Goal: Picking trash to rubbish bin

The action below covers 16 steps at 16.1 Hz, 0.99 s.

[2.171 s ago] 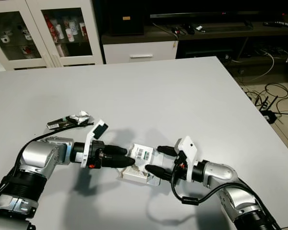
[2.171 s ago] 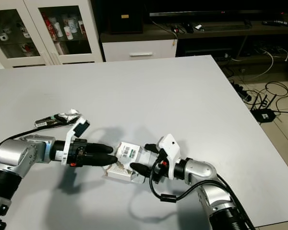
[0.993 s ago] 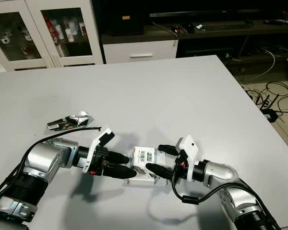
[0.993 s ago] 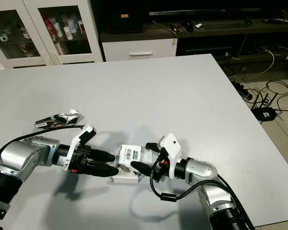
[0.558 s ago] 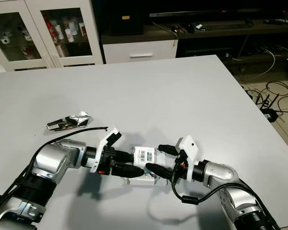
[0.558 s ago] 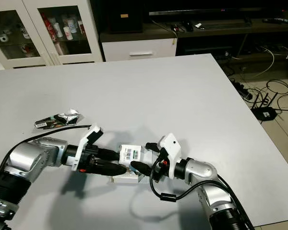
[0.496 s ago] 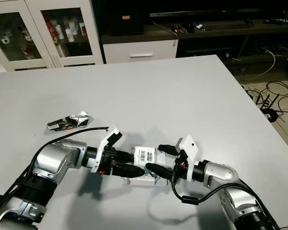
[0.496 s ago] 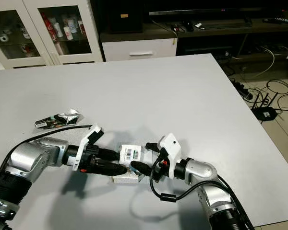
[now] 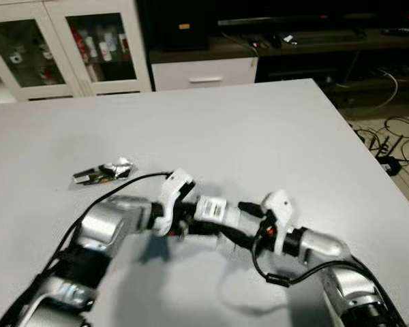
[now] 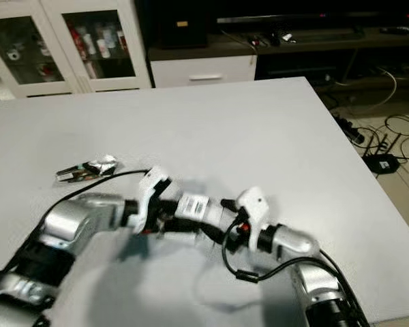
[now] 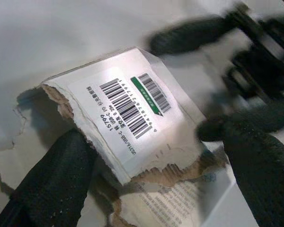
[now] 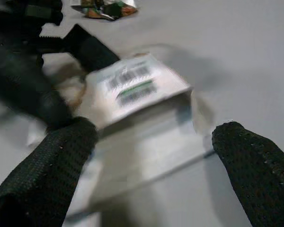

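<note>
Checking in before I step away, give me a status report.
Left gripper and right gripper open, bracketing torn barcode box on table. Crumpled wrappers remain. Grippers in each other's way.

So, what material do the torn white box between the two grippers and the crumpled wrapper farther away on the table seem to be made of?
The torn box looks like thin white cardboard with a matte printed barcode label: its ripped edges show brown fibrous pulp. The wrapper seems to be metallised plastic or foil film: it is crinkled and shines silver, though it is too small here to be sure. The table under them has a smooth, matte grey surface.
</note>
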Available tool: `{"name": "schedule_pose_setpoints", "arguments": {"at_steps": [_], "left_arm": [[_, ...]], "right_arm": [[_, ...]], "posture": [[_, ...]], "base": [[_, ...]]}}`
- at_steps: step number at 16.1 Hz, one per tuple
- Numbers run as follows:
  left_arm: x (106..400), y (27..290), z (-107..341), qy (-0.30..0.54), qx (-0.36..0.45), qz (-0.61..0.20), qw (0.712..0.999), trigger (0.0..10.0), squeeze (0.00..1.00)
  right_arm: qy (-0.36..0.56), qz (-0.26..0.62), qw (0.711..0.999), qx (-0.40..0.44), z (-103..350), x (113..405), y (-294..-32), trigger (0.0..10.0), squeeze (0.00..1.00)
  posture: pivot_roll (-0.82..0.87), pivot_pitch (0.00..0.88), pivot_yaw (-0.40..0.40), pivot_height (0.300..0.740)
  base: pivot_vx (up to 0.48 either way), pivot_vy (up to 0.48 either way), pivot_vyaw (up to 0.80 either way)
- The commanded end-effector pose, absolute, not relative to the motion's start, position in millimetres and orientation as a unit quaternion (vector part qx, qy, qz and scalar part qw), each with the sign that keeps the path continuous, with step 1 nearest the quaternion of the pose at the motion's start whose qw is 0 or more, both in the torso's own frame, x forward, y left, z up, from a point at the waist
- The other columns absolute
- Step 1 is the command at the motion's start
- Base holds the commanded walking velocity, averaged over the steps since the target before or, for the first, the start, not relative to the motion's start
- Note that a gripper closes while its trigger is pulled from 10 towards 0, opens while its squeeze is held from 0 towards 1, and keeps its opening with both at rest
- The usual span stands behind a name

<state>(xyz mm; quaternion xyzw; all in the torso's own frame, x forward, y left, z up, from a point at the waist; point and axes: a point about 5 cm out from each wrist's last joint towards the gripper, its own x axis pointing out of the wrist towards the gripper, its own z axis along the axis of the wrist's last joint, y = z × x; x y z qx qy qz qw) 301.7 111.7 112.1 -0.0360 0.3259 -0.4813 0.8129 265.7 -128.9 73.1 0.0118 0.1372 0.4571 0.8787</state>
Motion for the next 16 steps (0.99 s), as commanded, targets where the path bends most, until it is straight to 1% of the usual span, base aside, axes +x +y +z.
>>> {"name": "schedule_pose_setpoints", "arguments": {"at_steps": [1,3,5,7,8,9,16], "left_arm": [[304.6,121.3,104.1,0.351,-0.026,-0.434,0.829,10.0,0.0],[310.7,119.2,109.0,0.329,-0.058,-0.415,0.846,10.0,0.0],[320.8,122.1,117.4,0.301,-0.104,-0.38,0.868,10.0,0.0],[324.6,127.8,119.2,0.296,-0.108,-0.368,0.875,10.0,0.0],[325.5,130.4,119.8,0.296,-0.102,-0.364,0.877,6.9,0.0],[324.9,131.9,120.1,0.298,-0.1,-0.368,0.875,0.0,0.0],[319.1,128.6,121.8,0.301,-0.093,-0.406,0.858,0.0,0.0]], "right_arm": [[0.142,0.481,0.865,0.018,70.3,259.4,-118.1,10.0,0.0],[0.142,0.482,0.864,0.018,70.5,259.6,-118.3,10.0,0.0],[0.143,0.481,0.865,0.018,70.6,259.9,-118.1,10.0,0.0],[0.143,0.482,0.864,0.018,70.6,260.0,-117.5,10.0,0.0],[0.142,0.482,0.864,0.018,70.6,260.0,-117.4,10.0,0.0],[0.142,0.483,0.864,0.018,70.7,260.1,-117.5,10.0,0.0],[0.143,0.484,0.863,0.018,70.4,260.2,-116.7,10.0,0.0]], "posture": [[-0.02,0.077,0.061,0.74],[-0.02,0.077,0.058,0.74],[-0.02,0.076,0.056,0.74],[-0.01,0.074,0.056,0.74],[-0.01,0.074,0.055,0.74],[-0.01,0.075,0.054,0.74],[-0.01,0.074,0.055,0.74]], "base": [[0.0,0.0,0.0],[0.0,0.0,0.0],[0.0,0.0,0.0],[0.0,0.0,0.0],[0.0,0.0,0.0],[0.0,0.0,0.0],[0.0,0.0,0.0]]}}
